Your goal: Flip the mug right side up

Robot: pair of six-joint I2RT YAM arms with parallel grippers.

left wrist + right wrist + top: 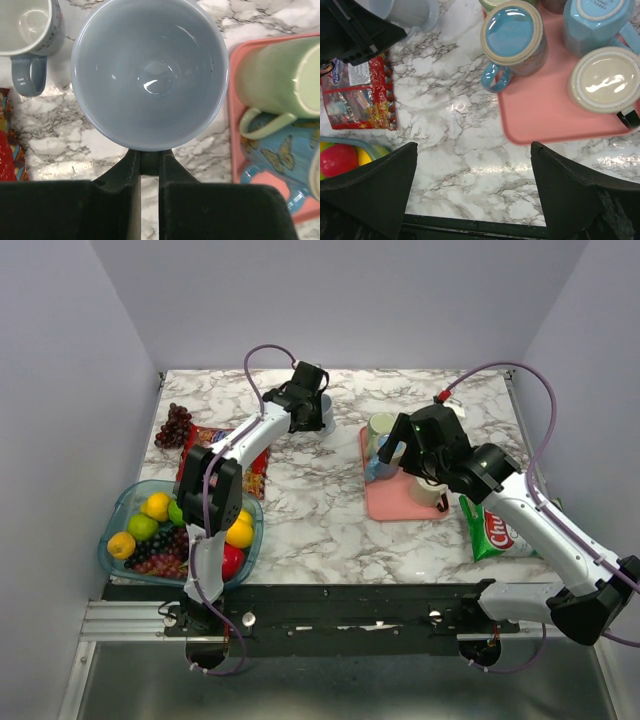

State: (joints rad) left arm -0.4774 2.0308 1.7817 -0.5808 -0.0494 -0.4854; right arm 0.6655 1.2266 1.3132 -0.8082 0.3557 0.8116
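Note:
My left gripper [145,161] is shut on the handle side of a pale blue mug [150,75], which is held tilted above the marble just left of the pink tray [234,150]. The mug also shows in the top view [322,418] under the left gripper [303,400]. A green mug [272,75] stands base up on the tray. A blue butterfly mug [512,37], a cream mug [605,85] and a light blue mug [592,20] stand base up on the tray [545,120]. My right gripper [472,185] is open and empty above the marble by the tray's near left corner.
A white mug with a blue handle [27,25] stands upright beside the held mug. A red snack packet [255,465], grapes [175,425] and a glass fruit bowl [180,530] lie at the left. A green chip bag [490,530] lies right of the tray.

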